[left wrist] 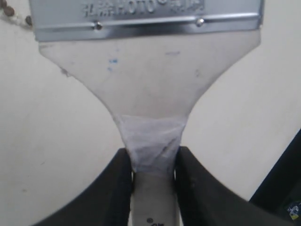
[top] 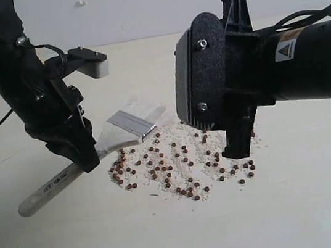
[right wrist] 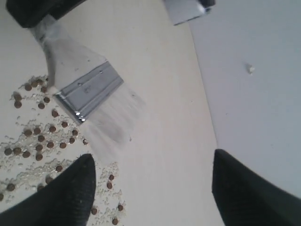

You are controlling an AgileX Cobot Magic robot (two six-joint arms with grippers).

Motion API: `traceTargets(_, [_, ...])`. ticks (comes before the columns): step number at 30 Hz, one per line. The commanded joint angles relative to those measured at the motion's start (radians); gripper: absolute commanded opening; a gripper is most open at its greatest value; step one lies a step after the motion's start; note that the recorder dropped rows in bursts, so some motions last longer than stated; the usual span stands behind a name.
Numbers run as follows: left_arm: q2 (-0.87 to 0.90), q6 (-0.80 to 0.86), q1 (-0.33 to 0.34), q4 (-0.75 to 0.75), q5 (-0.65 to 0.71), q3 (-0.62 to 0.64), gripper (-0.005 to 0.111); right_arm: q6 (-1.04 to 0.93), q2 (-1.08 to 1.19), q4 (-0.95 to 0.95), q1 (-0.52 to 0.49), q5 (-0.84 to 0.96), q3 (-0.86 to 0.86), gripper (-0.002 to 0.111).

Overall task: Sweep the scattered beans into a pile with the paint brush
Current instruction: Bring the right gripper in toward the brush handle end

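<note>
- The left jaws gripped the brush (top: pixel 129 125) by its taped neck, just behind the widening of the handle.
- The right jaws stood wide apart and empty, over the beans (top: pixel 178 166).
- The bristles (right wrist: pixel 113 122) were in the air above the desk, by the beans.

The left pincer (left wrist: pixel 153 162) is closed on the paint brush (left wrist: pixel 150 84). Its two dark fingers (left wrist: pixel 115 193) press on either side of the narrow neck of the pale wooden handle. A wrap of whitish tape (left wrist: pixel 151 141) covers the handle where the fingertips meet it and just beyond. From there the handle flares wide to the silver ferrule (left wrist: pixel 146 21), which carries two rivets and embossed lettering that is partly cut off. A few small blue flecks mark the wood close to the ferrule. Beside one end of the ferrule, two or three reddish-brown beans (left wrist: pixel 8 10) lie on the pale tabletop (left wrist: pixel 51 141) with whitish grains next to them. A dark shape (left wrist: pixel 282 183) fills one corner of the view, and what it is cannot be told.
</note>
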Motion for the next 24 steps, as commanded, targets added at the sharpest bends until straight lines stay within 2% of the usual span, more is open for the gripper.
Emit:
traceTargets(1, [-0.001, 0.086, 0.037, -0.072, 0.008, -0.026, 0.0, -0.059, 0.028, -0.018, 0.002, -0.012, -0.009, 0.066])
traceTargets(6, [0.013, 0.18, 0.095, -0.12, 0.008, -0.026, 0.0, -0.134, 0.042, -0.066, 0.002, -0.014, -0.009, 0.065])
traceTargets(10, [0.042, 0.254, 0.137, -0.171, 0.008, -0.026, 0.0, -0.235, 0.055, -0.071, 0.049, -0.012, -0.009, 0.065])
traceTargets(14, [0.058, 0.308, 0.15, -0.222, 0.008, -0.026, 0.0, -0.322, 0.108, -0.076, 0.111, -0.033, -0.009, 0.065])
traceTargets(18, [0.07, 0.337, 0.15, -0.237, 0.008, -0.026, 0.0, -0.322, 0.176, -0.076, 0.165, -0.13, -0.009, 0.065])
traceTargets(24, [0.075, 0.339, 0.15, -0.234, 0.008, -0.026, 0.0, -0.322, 0.243, -0.059, 0.176, -0.237, -0.009, 0.064])
